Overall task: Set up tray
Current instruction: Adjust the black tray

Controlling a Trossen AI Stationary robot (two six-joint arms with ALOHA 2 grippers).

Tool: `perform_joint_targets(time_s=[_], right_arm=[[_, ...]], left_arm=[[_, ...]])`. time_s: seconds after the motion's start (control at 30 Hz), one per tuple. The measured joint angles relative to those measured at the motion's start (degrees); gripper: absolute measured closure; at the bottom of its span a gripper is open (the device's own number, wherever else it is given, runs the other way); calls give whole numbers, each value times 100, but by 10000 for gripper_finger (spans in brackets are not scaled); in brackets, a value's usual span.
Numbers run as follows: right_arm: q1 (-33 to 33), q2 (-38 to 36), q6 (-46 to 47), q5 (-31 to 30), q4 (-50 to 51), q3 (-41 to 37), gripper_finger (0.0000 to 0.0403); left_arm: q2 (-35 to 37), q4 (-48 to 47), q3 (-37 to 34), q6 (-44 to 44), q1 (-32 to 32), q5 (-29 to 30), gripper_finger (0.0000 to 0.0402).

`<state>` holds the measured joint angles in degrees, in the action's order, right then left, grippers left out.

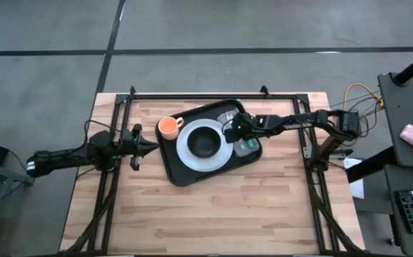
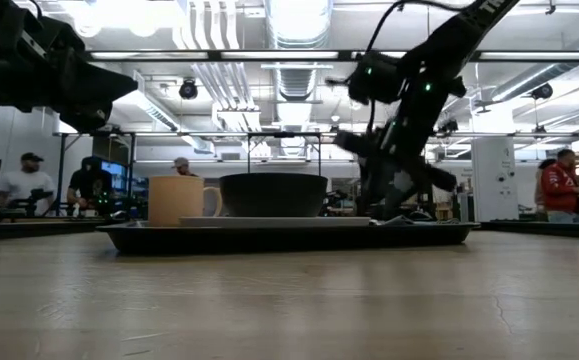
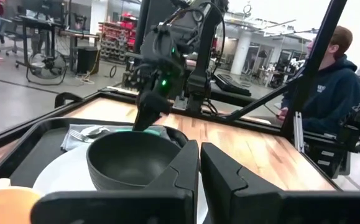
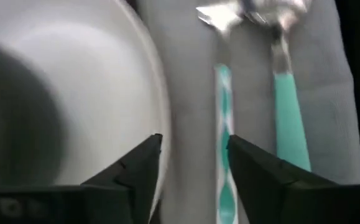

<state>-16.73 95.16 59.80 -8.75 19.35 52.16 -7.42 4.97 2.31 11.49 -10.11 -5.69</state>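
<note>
1. We are seeing the tray point(image 1: 172, 165) lying near the middle of the wooden table point(image 1: 263, 207), turned slightly askew
2. On it a white plate point(image 1: 186, 153) is carrying a dark bowl point(image 1: 205, 141), and an orange cup point(image 1: 167, 127) is standing just beside the plate toward the left arm
3. A grey cloth point(image 4: 192, 93) is lying along the plate's other side, with two teal-handled utensils point(image 4: 290, 118) resting on it; the blur is leaving us unsure, but they look like a fork and a spoon
4. We are finding the right gripper point(image 4: 193, 149) hanging low over the cloth, its fingers parted with one teal handle showing between them, and they are clasping nothing
5. The left gripper point(image 1: 149, 148) is waiting just off the tray's edge, its fingers pressed together on nothing
</note>
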Motion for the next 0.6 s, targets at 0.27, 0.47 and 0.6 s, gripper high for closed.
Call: perform_joint_targets(time_s=[0.27, 0.47, 0.6], right_arm=[[-462, -1174, -2344, 92, 36, 33, 207], [-1898, -1767, -3679, 979, 384, 28, 234], [-2966, -1712, -4703, 1892, 181, 26, 249]], left_arm=[[2, 24, 35, 0, 0, -10, 401], [-3, 11, 35, 2, 0, -17, 401], [-3, 9, 35, 0, 0, -17, 401]])
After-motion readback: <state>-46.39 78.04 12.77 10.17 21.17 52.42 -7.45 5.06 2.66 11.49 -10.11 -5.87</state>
